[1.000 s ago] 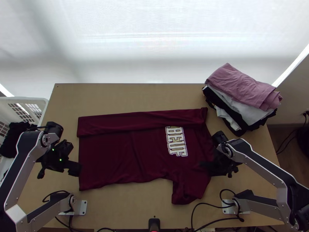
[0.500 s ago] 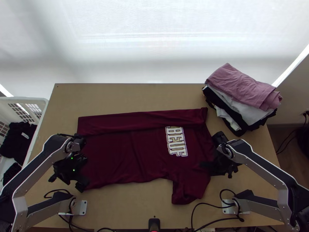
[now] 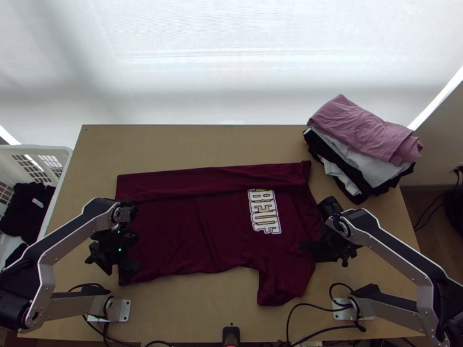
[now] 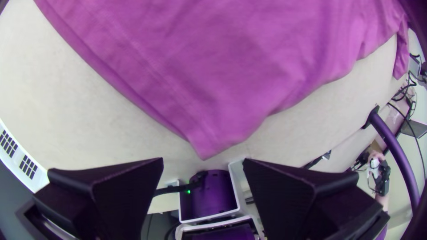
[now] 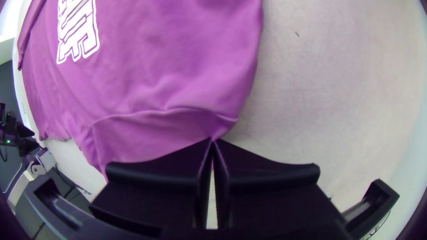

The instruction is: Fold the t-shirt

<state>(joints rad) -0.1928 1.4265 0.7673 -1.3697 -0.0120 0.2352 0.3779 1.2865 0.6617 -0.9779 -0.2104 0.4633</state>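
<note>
In the top view the dark red t-shirt (image 3: 191, 231) lies spread sideways, its far side folded over in a long strip and a near sleeve sticking out. Over its near left corner is my left gripper (image 3: 134, 251). That corner of the t-shirt (image 4: 209, 111) points between the parted fingers of my left gripper (image 4: 203, 165) in the left wrist view, not pinched. My right gripper (image 3: 307, 247) is at the shirt's right end, by the sleeve. The right wrist view has my right gripper (image 5: 212, 141) shut on the edge of the t-shirt (image 5: 155, 138).
A stack of folded clothes (image 3: 364, 139), pink on top, sits at the table's far right. To the left stands a white basket (image 3: 43, 153) with black cloth (image 3: 29, 208) inside. Cables (image 3: 312, 305) run along the near edge, and bare wood (image 3: 191, 144) lies beyond the shirt.
My left gripper has moved right and nearer the table's front, from beside the shirt to over its near left corner. The right arm and the shirt look unchanged.
</note>
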